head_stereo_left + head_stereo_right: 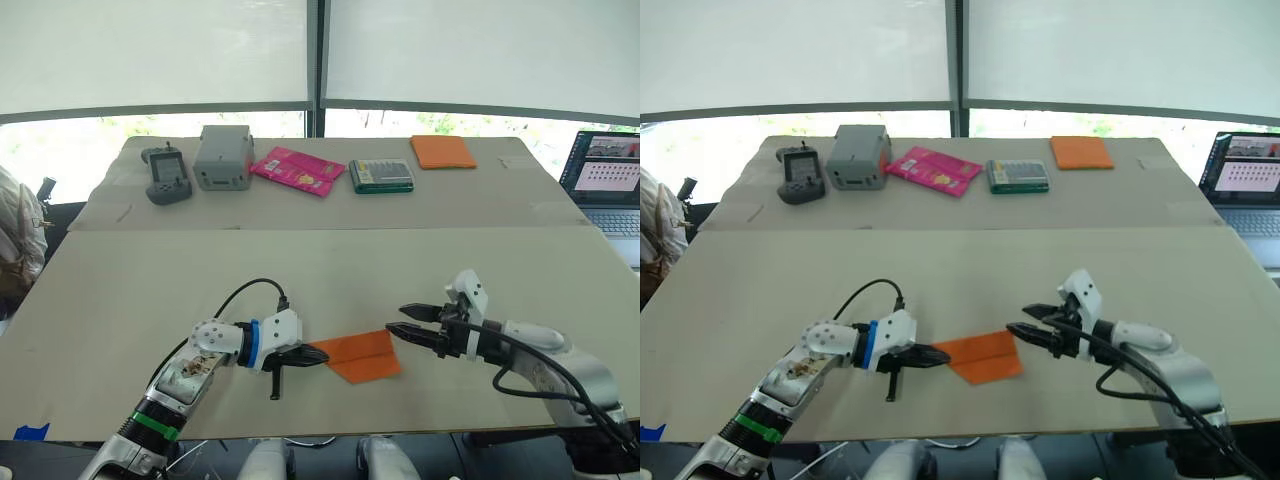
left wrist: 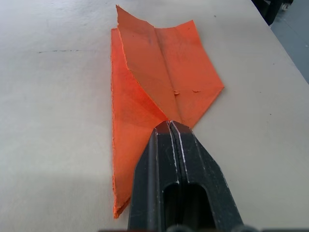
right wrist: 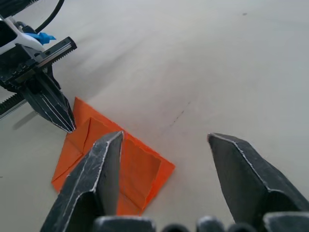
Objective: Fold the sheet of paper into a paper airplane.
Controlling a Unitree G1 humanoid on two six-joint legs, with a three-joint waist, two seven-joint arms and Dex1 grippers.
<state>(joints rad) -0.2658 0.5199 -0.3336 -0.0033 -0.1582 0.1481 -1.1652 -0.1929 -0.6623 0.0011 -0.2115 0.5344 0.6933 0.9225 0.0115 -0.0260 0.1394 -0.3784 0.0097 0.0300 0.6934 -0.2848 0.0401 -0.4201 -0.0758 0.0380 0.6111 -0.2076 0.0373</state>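
Left gripper (image 2: 170, 126): clenched, apparently pinching the sheet of paper (image 1: 360, 355) at its point.
Right gripper (image 1: 395, 323): spread wide, just off the paper's opposite edge.
Table (image 1: 330, 270): bare around the paper.

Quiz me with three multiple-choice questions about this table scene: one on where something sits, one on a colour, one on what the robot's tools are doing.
1. Where is the folded bright-orange paper sheet?
A. between the two tools
B. on the laptop
C. by the window

2. What colour is the glossy packet on the far table?
A. blue
B. pink
C. white

3. How is the left tool?
A. wide open
B. shut at the paper's tip
C. raised high

Answers: 1 A, it lies between them. 2 B, plainly pink. 3 B, its fingers meet at the paper's tip; the right tool is open.
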